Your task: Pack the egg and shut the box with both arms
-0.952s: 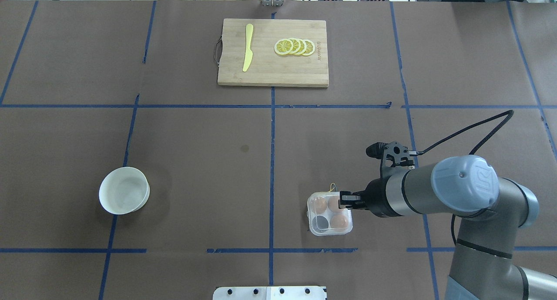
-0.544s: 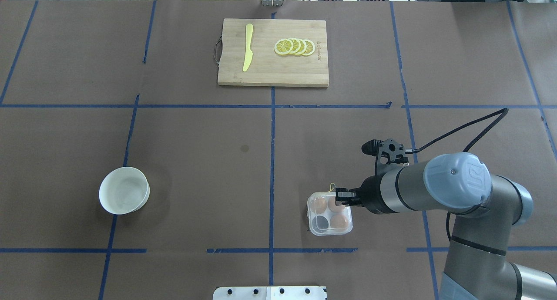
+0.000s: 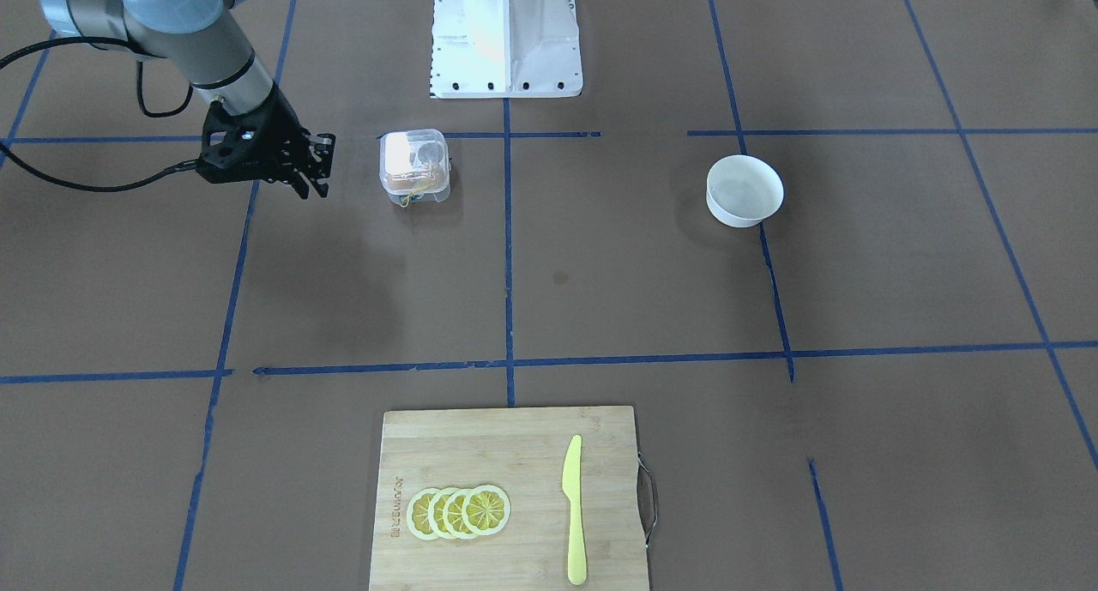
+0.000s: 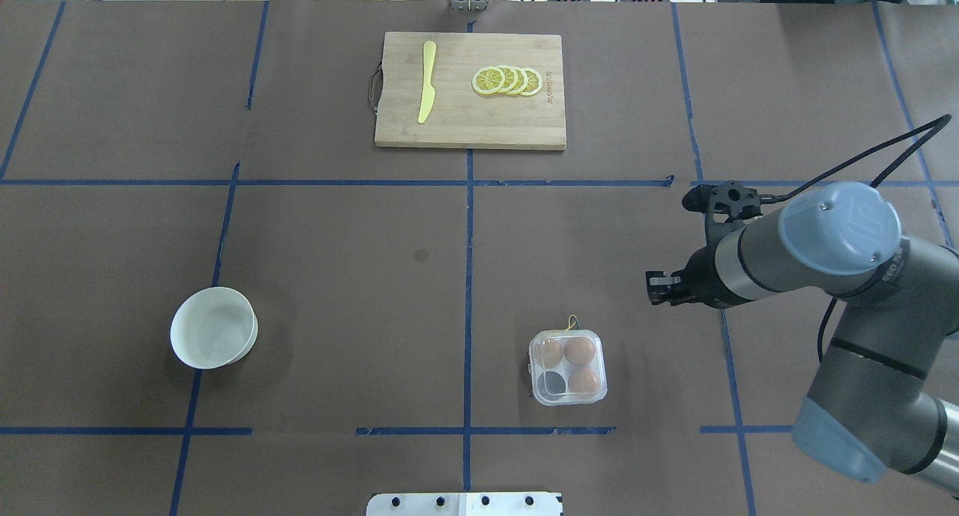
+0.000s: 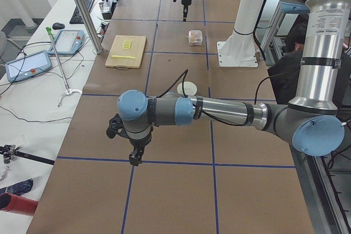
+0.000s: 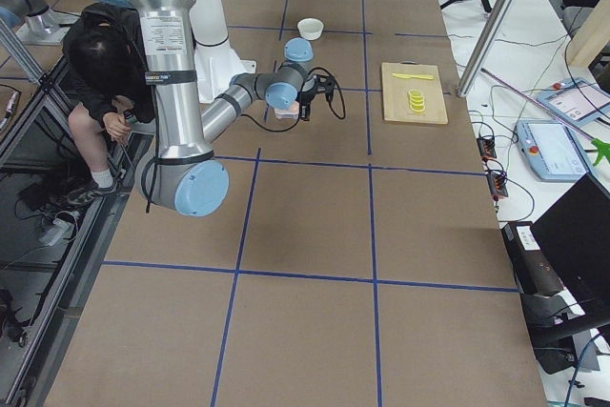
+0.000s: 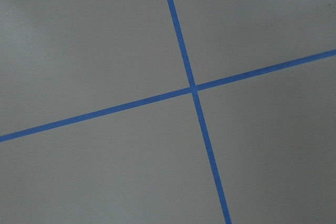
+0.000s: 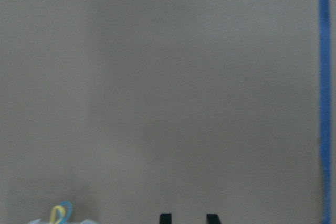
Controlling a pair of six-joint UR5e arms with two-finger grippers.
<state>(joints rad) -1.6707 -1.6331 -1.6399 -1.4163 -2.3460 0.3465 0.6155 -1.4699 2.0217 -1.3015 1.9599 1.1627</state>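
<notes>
On the near-right part of the table, the clear egg box (image 4: pixel 568 400) sits with three brown eggs (image 4: pixel 579 349) in its cups; the near-left cup is bare. Can't tell if the lid is latched. Right gripper (image 4: pixel 650 288) hangs off to the box's far right, fingers slightly apart, empty. Left gripper (image 5: pixel 134 158) is well away at the left end; can't tell its spread. Packing looks done and the right arm is moving away from the box.
</notes>
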